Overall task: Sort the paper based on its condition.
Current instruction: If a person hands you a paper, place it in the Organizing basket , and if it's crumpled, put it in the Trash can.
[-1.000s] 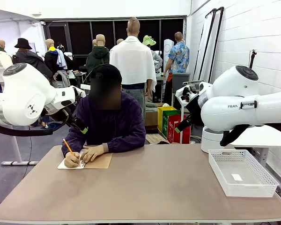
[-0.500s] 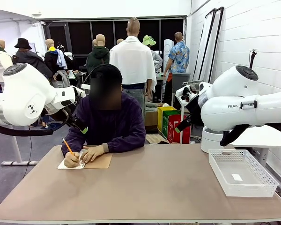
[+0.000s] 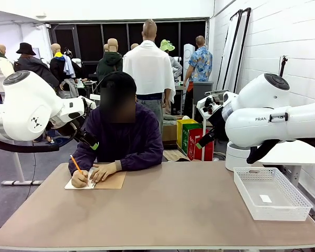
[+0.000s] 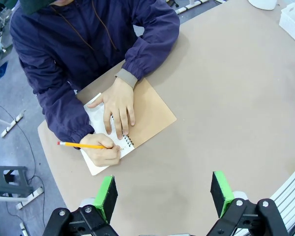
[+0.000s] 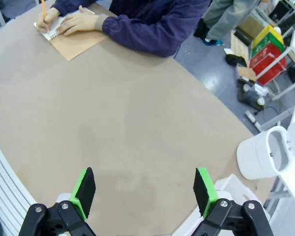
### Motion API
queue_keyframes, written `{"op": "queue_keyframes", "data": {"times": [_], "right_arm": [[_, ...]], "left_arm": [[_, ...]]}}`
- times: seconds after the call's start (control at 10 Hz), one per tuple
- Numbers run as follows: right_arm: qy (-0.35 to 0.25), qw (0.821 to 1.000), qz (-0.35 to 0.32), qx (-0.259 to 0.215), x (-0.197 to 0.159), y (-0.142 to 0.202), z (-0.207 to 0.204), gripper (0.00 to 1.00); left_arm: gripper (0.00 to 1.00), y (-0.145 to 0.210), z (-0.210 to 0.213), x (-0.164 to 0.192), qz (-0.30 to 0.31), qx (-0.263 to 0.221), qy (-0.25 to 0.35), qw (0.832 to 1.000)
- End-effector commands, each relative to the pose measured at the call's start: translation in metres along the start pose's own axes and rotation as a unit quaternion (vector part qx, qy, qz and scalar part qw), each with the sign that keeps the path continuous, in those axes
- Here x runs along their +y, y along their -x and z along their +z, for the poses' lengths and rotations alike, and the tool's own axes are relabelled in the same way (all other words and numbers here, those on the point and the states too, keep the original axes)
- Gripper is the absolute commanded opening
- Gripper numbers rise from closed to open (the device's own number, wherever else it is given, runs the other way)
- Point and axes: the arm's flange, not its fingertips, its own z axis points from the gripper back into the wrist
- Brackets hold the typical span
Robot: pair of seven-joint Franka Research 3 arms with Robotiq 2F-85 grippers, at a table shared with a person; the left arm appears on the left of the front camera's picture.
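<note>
Paper (image 4: 95, 112) lies at the far left corner of the table (image 3: 173, 210), in front of the person (image 3: 121, 139) seated across it. It is a white page at the spiral edge of a notebook (image 4: 155, 112) whose brown cover lies flat beside it. The page is bound by the spiral. In the front view the paper (image 3: 71, 184) shows as a thin white strip under the person's hands, with the brown notebook (image 3: 111, 181) next to it.

One hand (image 4: 101, 150) holds a yellow pencil (image 4: 78, 144) with its tip on the page near the spiral. The other hand (image 4: 119, 105) lies flat across the page and the cover's edge.

The left gripper (image 4: 163, 189) hangs high over the table, with the notebook ahead of it. Its green pads are wide apart with nothing between them. The right gripper (image 5: 143, 188) hangs over bare table well away from the paper, fingers likewise spread and empty. In its view the notebook (image 5: 74, 45) is far off at the top left. The left arm (image 3: 26, 107) and the right arm (image 3: 262, 113) are raised off the table on either side of the person.

At the table's right end stands a white mesh tray (image 3: 252, 203) with a small white slip (image 3: 265, 198) on its floor.
</note>
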Motion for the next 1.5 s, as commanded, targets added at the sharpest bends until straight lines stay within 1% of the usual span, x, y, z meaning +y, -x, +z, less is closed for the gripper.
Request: {"op": "queue_keyframes", "data": {"times": [0.0,1.4], "right_arm": [[-0.002,1.000,-0.001,0.000,-0.0006,0.0003,-0.0002,1.00],[-0.002,1.000,-0.001,0.000,-0.0006,0.0003,-0.0002,1.00]], "left_arm": [[1.00,-0.0021,-0.0008,0.0009,0.000,-0.002,0.001,1.000],[1.00,-0.0021,-0.0008,0.0009,0.000,-0.002,0.001,1.000]]}}
